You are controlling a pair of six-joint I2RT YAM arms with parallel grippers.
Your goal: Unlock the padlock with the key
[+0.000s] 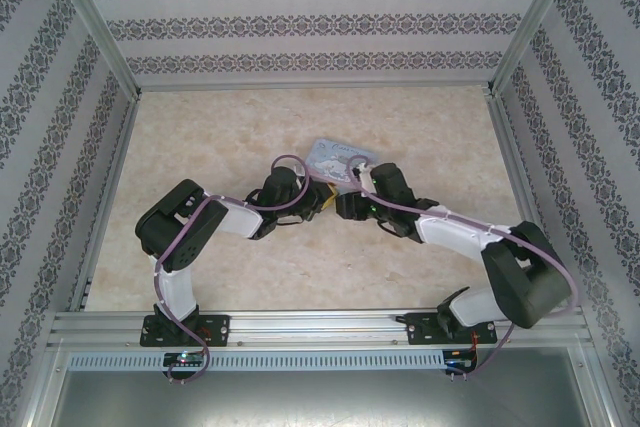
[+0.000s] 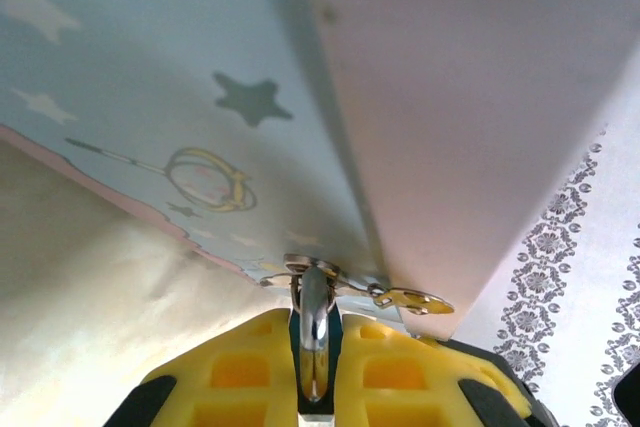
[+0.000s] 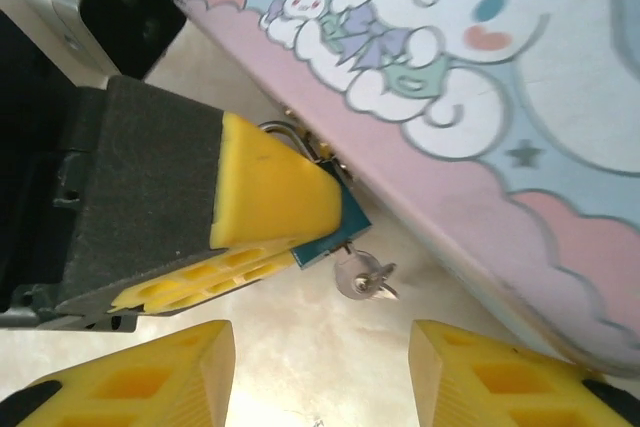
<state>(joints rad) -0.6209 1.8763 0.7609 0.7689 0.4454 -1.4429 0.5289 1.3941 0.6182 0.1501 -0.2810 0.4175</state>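
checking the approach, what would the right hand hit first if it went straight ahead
Most likely the key, sticking out of the padlock just ahead of the open right hand; the tin lies behind. Depth is hard to judge.

This is a robot test booth, the kind kept in a lab. A table (image 1: pixel 200 147) with a pale, stone-look top is set in the middle. Silver metal bars (image 1: pixel 92 17) are put up around the table as a frame. Behind and beside the table, flat walls (image 1: pixel 320 17) are covered in striped, flowery paper. At the near edge of the table, a left robot arm (image 1: pixel 178 232) and a right robot arm (image 1: pixel 520 277) are bolted to a metal rail (image 1: pixel 320 325), and small wired boards (image 1: pixel 186 357) are fixed there.
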